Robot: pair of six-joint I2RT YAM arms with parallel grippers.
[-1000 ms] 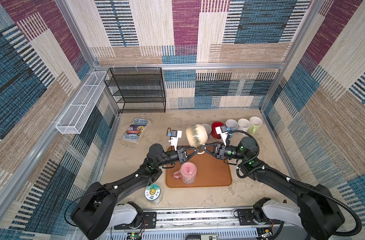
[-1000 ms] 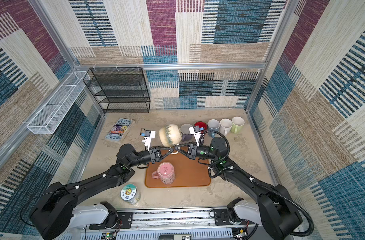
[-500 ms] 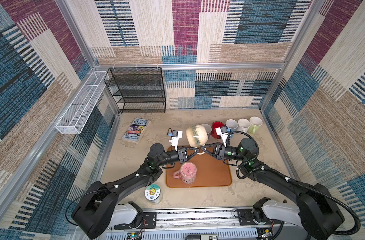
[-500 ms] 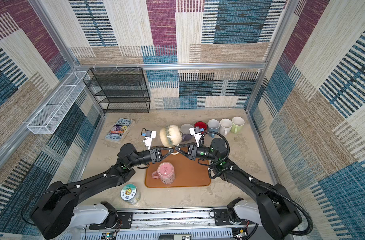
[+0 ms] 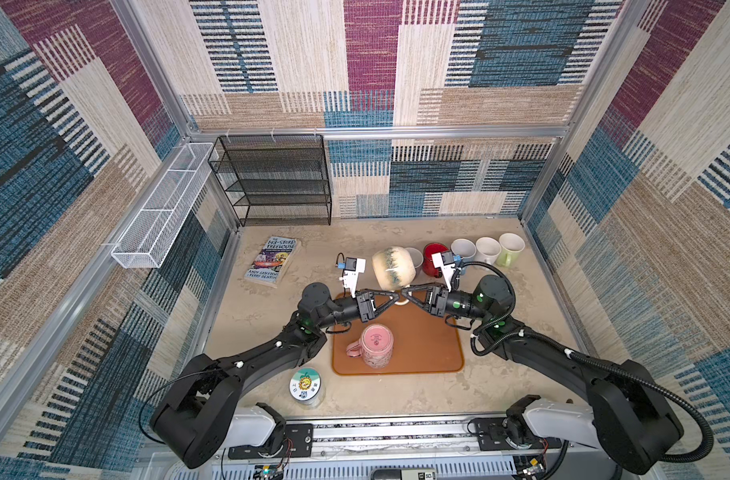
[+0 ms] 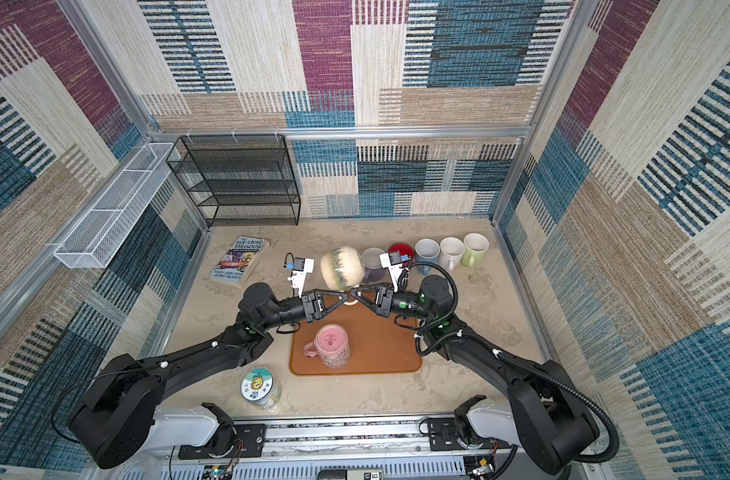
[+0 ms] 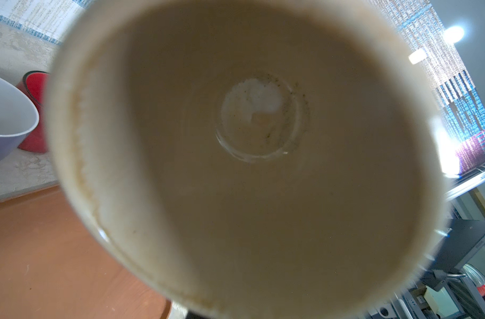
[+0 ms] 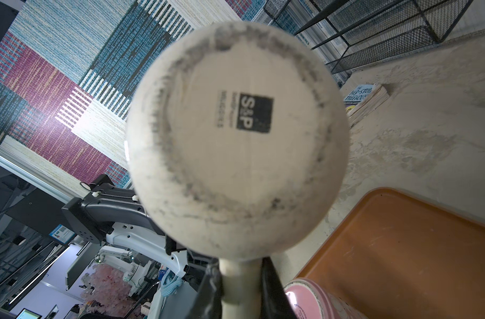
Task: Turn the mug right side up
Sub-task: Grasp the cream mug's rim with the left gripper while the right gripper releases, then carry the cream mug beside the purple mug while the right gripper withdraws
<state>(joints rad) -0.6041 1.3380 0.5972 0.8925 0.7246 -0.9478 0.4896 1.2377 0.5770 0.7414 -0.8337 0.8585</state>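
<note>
In a top view, the left gripper is seen with fingers drawn narrow, tips at the handle of the cream mug; a grip cannot be told. The mug is held on its side in the air over the orange tray's back edge. Its handle is clamped by the right gripper.

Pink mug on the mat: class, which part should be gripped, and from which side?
Probably its handle, approached from the left arm's side. The pink mug stands upside down, base up, rim on the mat, so the handle sticking out leftward offers the jaws a narrow hold.
</note>
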